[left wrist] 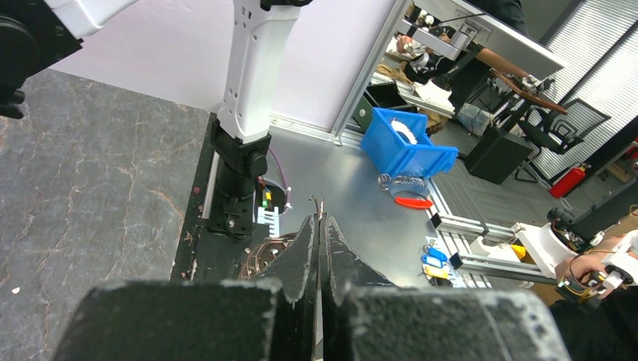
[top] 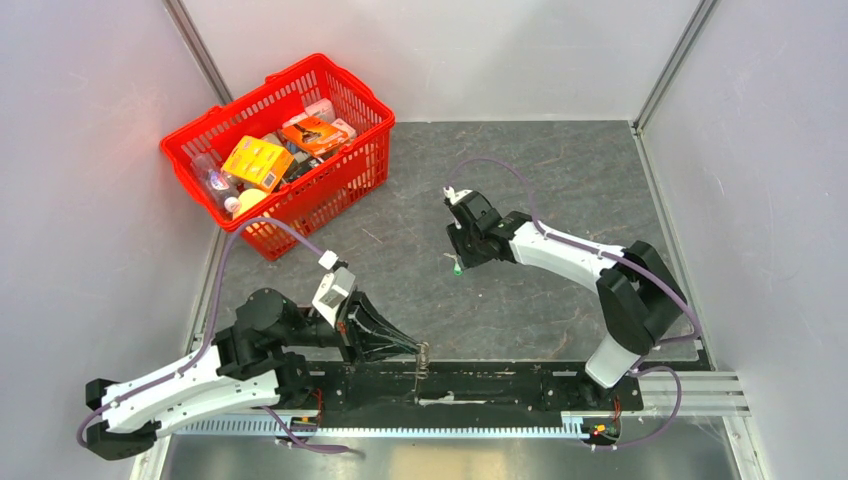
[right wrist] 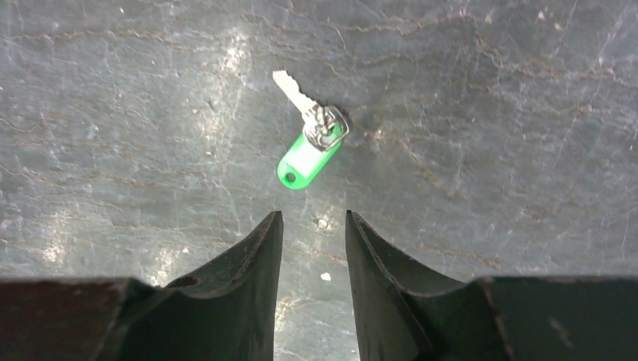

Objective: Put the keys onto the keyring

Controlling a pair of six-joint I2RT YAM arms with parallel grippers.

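The keys (right wrist: 305, 150) lie flat on the dark stone-patterned table (right wrist: 489, 113), a small silvery key joined to a bright green tag. In the top view they show as a green speck (top: 456, 268) just under my right gripper (top: 458, 256). That gripper (right wrist: 314, 215) hangs above them with its jaws open and nothing between them; the green tag sits just beyond its fingertips. My left gripper (top: 414, 349) reaches over the near edge of the table and is shut on the keyring (top: 422, 357), a bunch of metal rings that hangs from the tips (left wrist: 320, 218).
A red basket (top: 352, 96) full of packaged goods stands at the back left. Grey walls close off the left, back and right sides. A black mounting rail (top: 500, 385) runs along the near edge between the two arm bases.
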